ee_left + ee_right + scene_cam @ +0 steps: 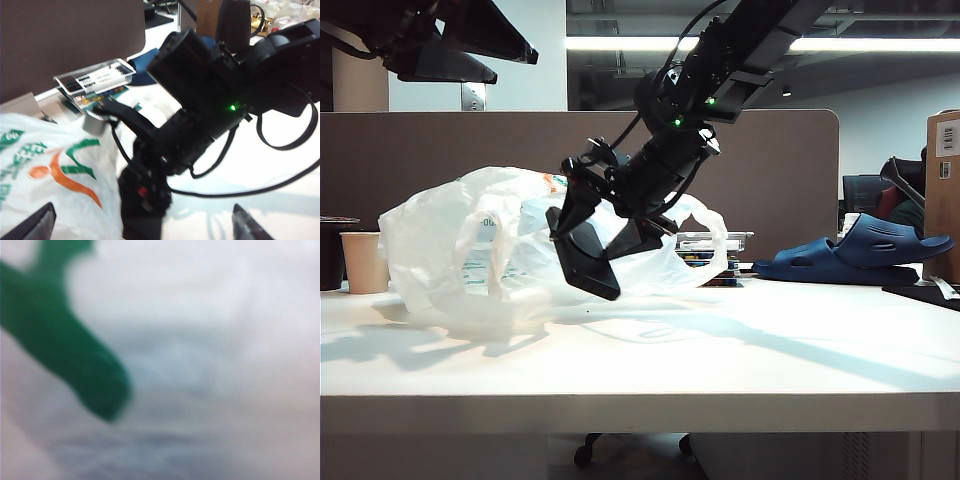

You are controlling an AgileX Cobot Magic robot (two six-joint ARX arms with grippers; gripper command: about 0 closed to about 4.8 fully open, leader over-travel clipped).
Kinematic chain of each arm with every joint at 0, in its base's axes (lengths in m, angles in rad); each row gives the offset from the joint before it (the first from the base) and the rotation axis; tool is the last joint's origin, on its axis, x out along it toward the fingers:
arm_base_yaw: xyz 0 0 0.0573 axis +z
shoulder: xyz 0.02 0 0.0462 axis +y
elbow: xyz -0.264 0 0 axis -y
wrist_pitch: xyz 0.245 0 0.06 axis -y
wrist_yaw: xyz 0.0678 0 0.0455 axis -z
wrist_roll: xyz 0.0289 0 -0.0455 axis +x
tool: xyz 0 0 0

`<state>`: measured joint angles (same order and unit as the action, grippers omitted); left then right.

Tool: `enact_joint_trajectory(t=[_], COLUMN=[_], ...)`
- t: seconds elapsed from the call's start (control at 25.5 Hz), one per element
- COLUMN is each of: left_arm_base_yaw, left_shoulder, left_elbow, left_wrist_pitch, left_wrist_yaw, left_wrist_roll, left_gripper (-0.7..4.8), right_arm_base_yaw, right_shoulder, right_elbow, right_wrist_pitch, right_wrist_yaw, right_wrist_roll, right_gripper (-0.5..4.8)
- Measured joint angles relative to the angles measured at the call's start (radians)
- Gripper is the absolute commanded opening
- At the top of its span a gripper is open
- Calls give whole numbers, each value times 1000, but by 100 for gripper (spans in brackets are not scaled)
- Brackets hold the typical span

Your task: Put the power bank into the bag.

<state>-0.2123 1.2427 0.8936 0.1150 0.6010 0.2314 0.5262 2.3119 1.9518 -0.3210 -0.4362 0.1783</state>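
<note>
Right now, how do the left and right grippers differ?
1. Load: the left gripper is empty, while the right gripper holds the power bank.
2. Fingers: the left gripper's are spread wide, and the right gripper's are closed on the power bank.
3. Place: the left gripper is high at the upper left, above the bag. The right gripper is low at the bag's opening.
Shared: both are black and off the table.

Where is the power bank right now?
In the exterior view, the power bank is left of centre, tilted above the table, held by the right gripper at the bag.
</note>
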Motion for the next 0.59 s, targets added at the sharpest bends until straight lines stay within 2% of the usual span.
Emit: enact_joint_trajectory(t=[0.2,0.27,0.35,0.59], left_arm_base_yaw=[0,0,0,0], left_shoulder=[-2,-2,-2,-6], left_elbow=[0,0,0,0], left_wrist_pitch=[-31,-31,-29,-30], left_wrist_yaw=[0,0,0,0], left_wrist_roll=[0,0,0,0], left_gripper=[470,470,470,466], right_arm_base_yaw=[6,6,8,18], right_shoulder=[0,1,18,74], right_elbow=[0,0,0,0], right_wrist_pitch=[139,161,194,247], right_wrist_yaw=[-22,-22,-23,-21], right_wrist_roll=[56,62,70,118], right_gripper=[181,184,213,213])
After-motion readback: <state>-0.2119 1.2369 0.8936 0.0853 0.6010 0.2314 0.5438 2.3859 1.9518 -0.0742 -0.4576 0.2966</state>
